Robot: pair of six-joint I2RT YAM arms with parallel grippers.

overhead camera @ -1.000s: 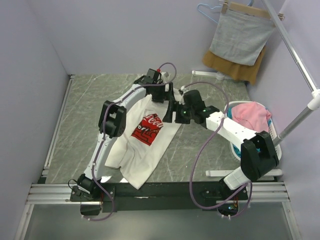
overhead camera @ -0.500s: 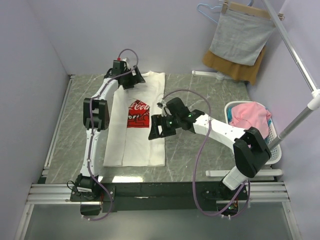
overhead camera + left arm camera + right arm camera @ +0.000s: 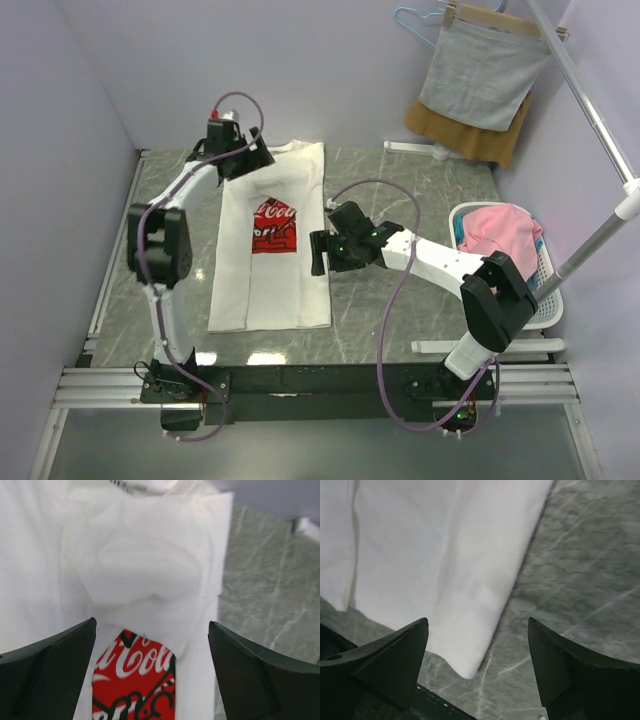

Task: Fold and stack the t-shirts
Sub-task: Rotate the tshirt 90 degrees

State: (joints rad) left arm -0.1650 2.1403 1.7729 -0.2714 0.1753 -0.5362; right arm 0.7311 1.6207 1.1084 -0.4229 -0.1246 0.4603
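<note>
- On the table [image 3: 400,180], left of centre, we see the t-shirt [image 3: 272,285] lying flat as a long strip, with the red print [image 3: 274,226] up and the collar toward the far wall.
- Left pincer [image 3: 250,160] hangs over the collar end, fingers spread, gripping nothing.
- Right pincer [image 3: 317,253] sits just beside the t-shirt's right edge, also spread and empty.
- At the table's right side, a white basket [image 3: 548,280] holds pink cloth [image 3: 500,228].
</note>
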